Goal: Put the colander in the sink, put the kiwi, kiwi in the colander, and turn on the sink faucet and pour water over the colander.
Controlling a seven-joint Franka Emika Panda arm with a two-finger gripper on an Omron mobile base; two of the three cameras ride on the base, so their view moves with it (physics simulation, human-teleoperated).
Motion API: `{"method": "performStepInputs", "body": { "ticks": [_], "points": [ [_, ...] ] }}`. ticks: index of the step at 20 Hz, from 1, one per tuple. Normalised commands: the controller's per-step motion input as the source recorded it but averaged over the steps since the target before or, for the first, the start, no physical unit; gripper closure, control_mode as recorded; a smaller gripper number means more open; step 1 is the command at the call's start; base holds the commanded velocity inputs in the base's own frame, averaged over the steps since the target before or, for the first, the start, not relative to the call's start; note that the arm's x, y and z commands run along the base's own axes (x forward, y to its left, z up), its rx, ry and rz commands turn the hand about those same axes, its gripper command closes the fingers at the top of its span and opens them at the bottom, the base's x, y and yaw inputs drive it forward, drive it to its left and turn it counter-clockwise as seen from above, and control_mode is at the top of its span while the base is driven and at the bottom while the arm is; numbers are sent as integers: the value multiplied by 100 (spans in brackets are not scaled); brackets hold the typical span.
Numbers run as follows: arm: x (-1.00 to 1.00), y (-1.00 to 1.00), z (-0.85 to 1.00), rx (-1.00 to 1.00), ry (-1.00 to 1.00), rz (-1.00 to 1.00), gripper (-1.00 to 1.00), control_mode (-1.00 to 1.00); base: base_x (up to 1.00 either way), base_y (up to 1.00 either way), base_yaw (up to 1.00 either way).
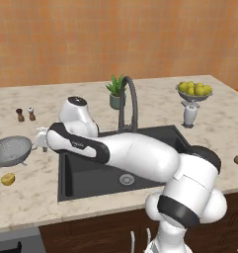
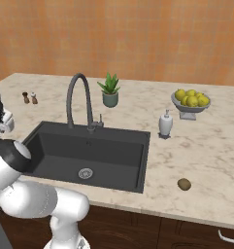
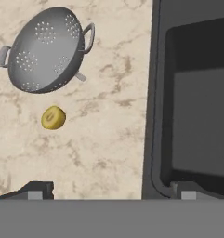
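We hover with jaws spread wide and empty, gripper (image 3: 108,188) over the counter (image 3: 108,139) beside the sink (image 3: 197,107), and the colander (image 3: 44,50) sits ahead and off to the counter side, its 2 handles across our line.

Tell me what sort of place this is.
A simulated home kitchen, by the look of it: a dark sink set in a marble-look counter, a gooseneck faucet behind it, and a colander nearby.
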Motion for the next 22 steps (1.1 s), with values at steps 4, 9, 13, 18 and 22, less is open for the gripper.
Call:
{"method": "performStepInputs", "body": {
  "ticks": [4,9,13,18,22],
  "points": [
    [35,40,-16,6,0,-7,-100,-100,0,0,0],
    [32,45,-11,0,2,-10,-100,-100,0,0,0],
    [26,40,-6,0,9,-15,-100,-100,0,0,0],
    [29,36,-6,0,11,-14,-100,-100,0,0,0],
    [28,31,-2,0,7,-13,-100,-100,0,0,0]
  ]
}}
